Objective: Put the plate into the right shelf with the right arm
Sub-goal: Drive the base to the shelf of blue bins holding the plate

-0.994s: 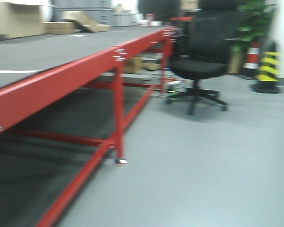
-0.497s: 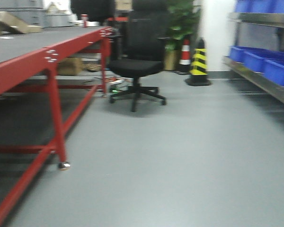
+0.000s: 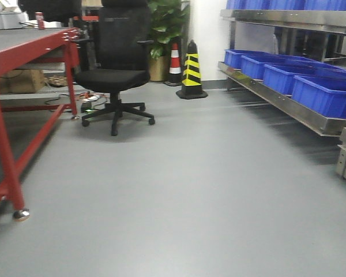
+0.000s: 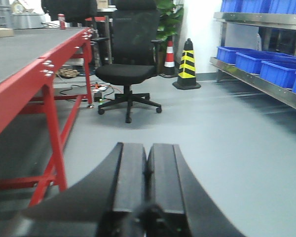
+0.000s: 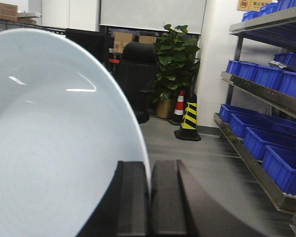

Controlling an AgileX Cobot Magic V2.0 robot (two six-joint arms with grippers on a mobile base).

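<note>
My right gripper point(image 5: 150, 165) is shut on the rim of the plain white plate point(image 5: 49, 128), which stands on edge and fills the left of the right wrist view. The right shelf point(image 3: 311, 118), a stainless-steel rack with blue bins point(image 3: 323, 95), stands along the right wall; it also shows in the right wrist view point(image 5: 259, 89) and the left wrist view point(image 4: 256, 81). My left gripper point(image 4: 148, 148) is shut and empty, held above the grey floor. Neither gripper shows in the front view.
A red-framed table point(image 3: 6, 55) runs along the left. A black office chair point(image 3: 112, 75) stands ahead, with a yellow-black cone point(image 3: 191, 72), a red-white cone point(image 3: 174, 63) and a potted plant point(image 3: 164, 29) behind it. Grey floor point(image 3: 207, 184) lies between table and shelf.
The front view has swung to the right: the red table slid to the left edge, the chair moved left, and the steel shelf with blue bins came into view on the right.
</note>
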